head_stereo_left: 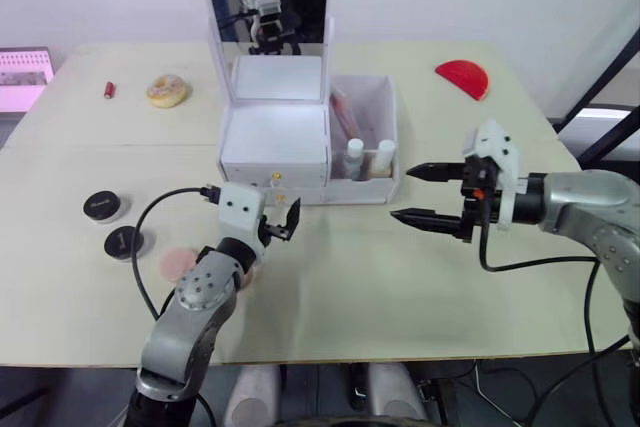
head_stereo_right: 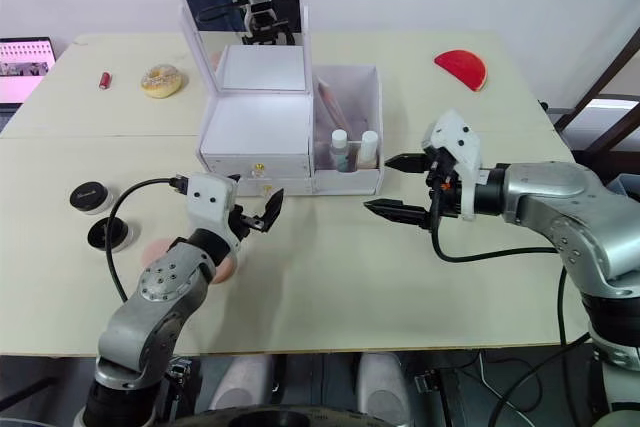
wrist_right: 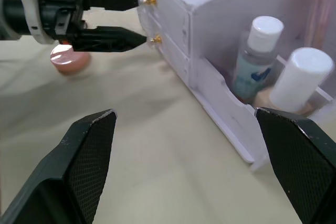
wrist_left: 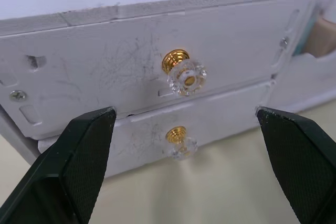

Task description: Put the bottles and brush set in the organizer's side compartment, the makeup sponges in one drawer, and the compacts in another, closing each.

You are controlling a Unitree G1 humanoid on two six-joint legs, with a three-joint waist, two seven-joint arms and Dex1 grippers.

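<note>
- Organizer (head_stereo_left: 275, 142) sits mid-table, mirror lid up; two bottles (head_stereo_left: 368, 158) and brush set (head_stereo_left: 343, 112) stand in its side compartment.
- Head views: left gripper (head_stereo_left: 281, 222) spread, just in front of the drawers. Right gripper (head_stereo_left: 418, 193) spread, beside the side compartment. Two compacts (head_stereo_left: 113, 223) and pink sponge (head_stereo_left: 177, 263) lie to the left.
- Left wrist: fingers (wrist_left: 79, 161) flank the lower knob (wrist_left: 181, 142) (not touching); both drawers shut.
- Right wrist: bottles upright, sponge beyond left gripper.

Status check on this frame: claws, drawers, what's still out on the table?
Both claws open, empty; left claw facing the drawer knobs, right claw beside the organizer. Bottles in side compartment. Drawers shut. Compacts and sponge still out.
</note>
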